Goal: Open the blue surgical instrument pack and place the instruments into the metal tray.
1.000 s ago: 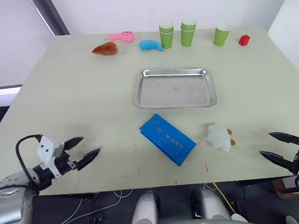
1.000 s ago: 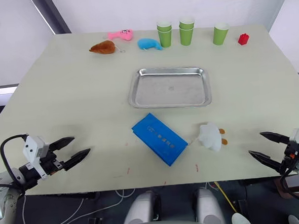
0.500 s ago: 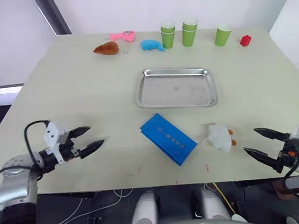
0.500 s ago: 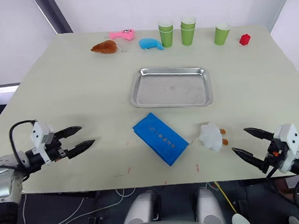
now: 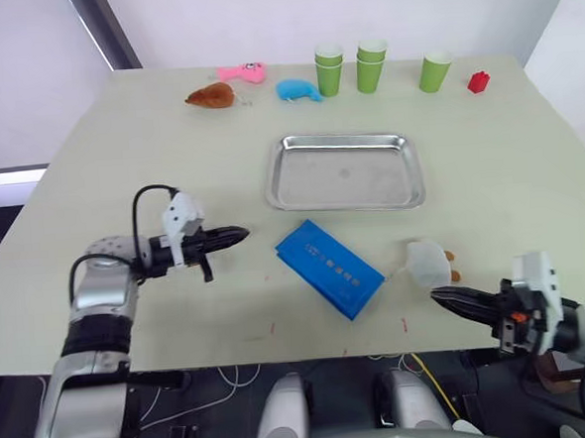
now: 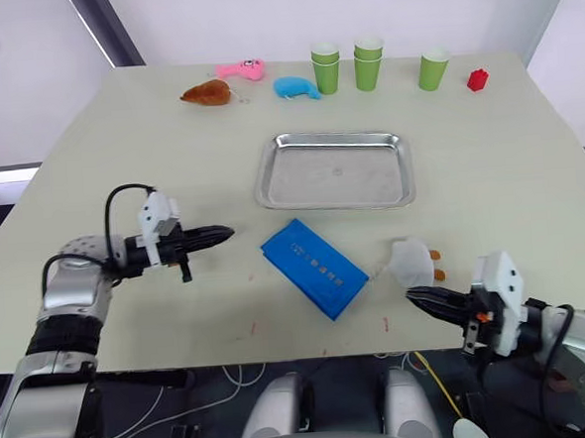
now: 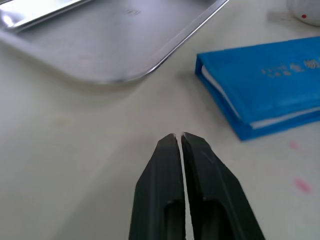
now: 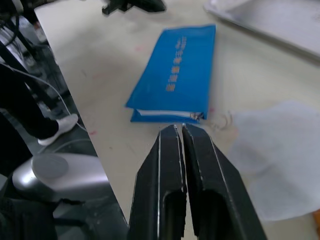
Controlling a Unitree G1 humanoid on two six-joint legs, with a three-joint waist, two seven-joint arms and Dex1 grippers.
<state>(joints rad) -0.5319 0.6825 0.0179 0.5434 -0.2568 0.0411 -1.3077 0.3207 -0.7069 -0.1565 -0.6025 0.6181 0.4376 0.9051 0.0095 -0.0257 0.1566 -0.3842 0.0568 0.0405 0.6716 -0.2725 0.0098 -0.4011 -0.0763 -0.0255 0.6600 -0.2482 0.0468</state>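
The blue surgical instrument pack (image 5: 329, 269) lies closed and flat on the table, just in front of the empty metal tray (image 5: 345, 176). The instruments are hidden. My left gripper (image 5: 242, 234) is shut and empty, its tips pointing at the pack's left end from a short gap away. In the left wrist view the left gripper (image 7: 180, 136) stands before the pack (image 7: 265, 85) and the tray's corner (image 7: 125, 77). My right gripper (image 5: 438, 293) is shut and empty, low at the front right, pointing at the pack's right end (image 8: 175, 75).
A white plush toy (image 5: 430, 264) lies just beyond the right gripper, beside the pack. Along the far edge stand two green cup stacks (image 5: 368, 63), a single green cup, a red block (image 5: 478, 81), a blue whale toy (image 5: 295, 89), a pink toy (image 5: 240, 72) and a brown toy (image 5: 210, 96).
Both grippers went from open to shut. The left arm swung in to the right toward the pack. The right arm came in to the left, near the white plush.
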